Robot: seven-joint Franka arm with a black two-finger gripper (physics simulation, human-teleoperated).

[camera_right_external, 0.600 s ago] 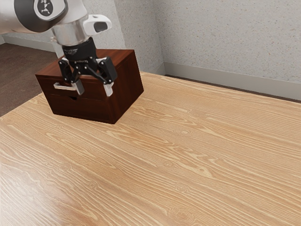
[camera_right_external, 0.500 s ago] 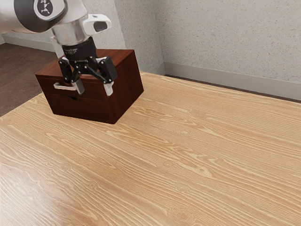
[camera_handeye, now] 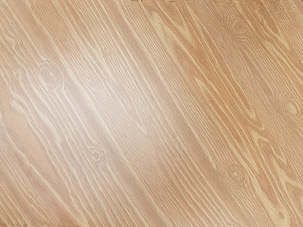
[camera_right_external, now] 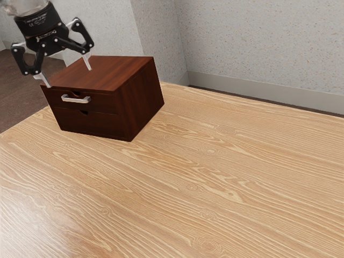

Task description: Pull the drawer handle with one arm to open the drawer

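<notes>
Exterior view, against 0.5 s ago: gripper [camera_right_external: 66, 73] no longer down at the drawer front around the handle [camera_right_external: 75, 99], now lifted up and shifted toward the exterior view's left, hanging above the box's front-left corner. Fingers [camera_right_external: 87, 63] spread wide, nothing between them, nothing held. Handle free and in the same spot as before. Drawer [camera_right_external: 102, 103] unchanged, front looking flush with the box face, not visibly pulled out.

Left to right. Dark brown floor [camera_right_external: 13, 107] past the table's left edge. Gripper black, with pale fingertips, clear air between tips and box top. Box [camera_right_external: 134, 91] near the table's far-left corner, close to that edge: squared block, dark red-brown polished wood, flat top, sharp corners. Pale bar handle standing off the top drawer's front, left of centre. Second drawer front [camera_right_external: 102, 121] below it, small notch instead of a bar. Open tabletop right in front of the drawer face, room for it to slide out. Table [camera_right_external: 215, 177] light oak-like wood, long wavy grain with knots, slight sheen, wide bare stretch toward the exterior view's right and near side. Behind, grey speckled wall [camera_right_external: 258, 37] with a plain grey baseboard [camera_right_external: 269, 91] along its foot.

Wrist view: same pale tabletop grain [camera_handeye: 151, 113] running diagonally, knots, a soft glossy patch.
</notes>
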